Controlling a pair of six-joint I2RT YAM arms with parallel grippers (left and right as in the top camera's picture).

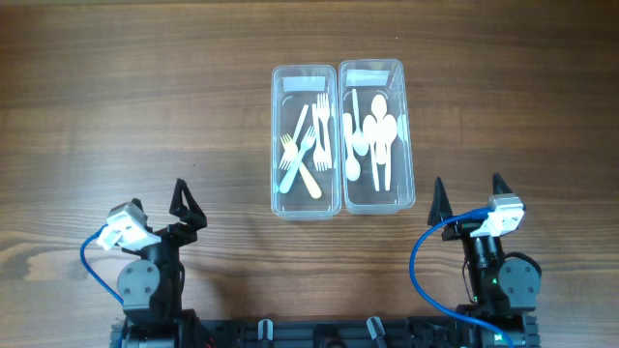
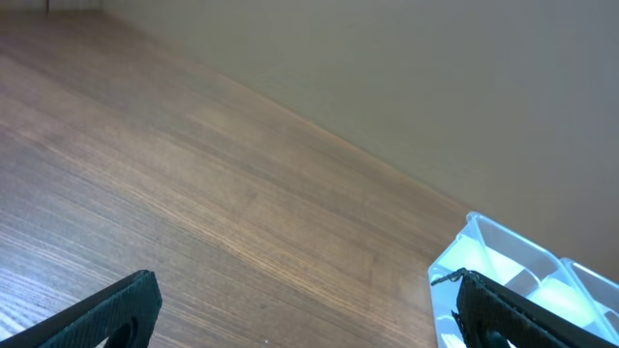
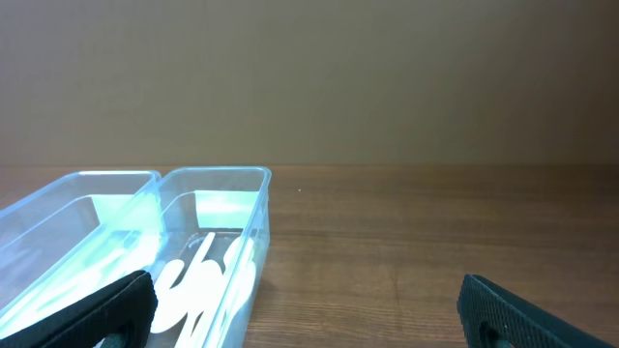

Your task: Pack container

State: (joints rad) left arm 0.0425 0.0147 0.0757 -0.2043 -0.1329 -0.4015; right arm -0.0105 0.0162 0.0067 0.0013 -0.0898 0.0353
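Containers, clear plastic, two, standing side by side at the middle of the table (image 1: 116, 97), their near ends between the two grippers.

- Left container (image 1: 275, 145): white forks (image 1: 308, 145), loosely heaped, some crossed.
- Right container (image 1: 410, 145): white spoons (image 1: 372, 135), lying roughly lengthwise.
- Left tool (image 1: 188, 205): at the near edge, jaws spread wide, nothing between them, angled toward the containers.
- Right tool (image 1: 468, 193): at the near edge, jaws spread wide, nothing held, facing straight ahead, past the right side of the right container.
- Loose cutlery or lids on the table: none in view.

Handling note (judgement): the cutlery appears sorted already, so the step in hand is likely a reach toward one container. Approach from above, with the jaws set across a single piece lying free on top. Avoid the crossed forks, which would drag their neighbours. The walls look thin and light, so steady the container with the other arm before lifting anything.
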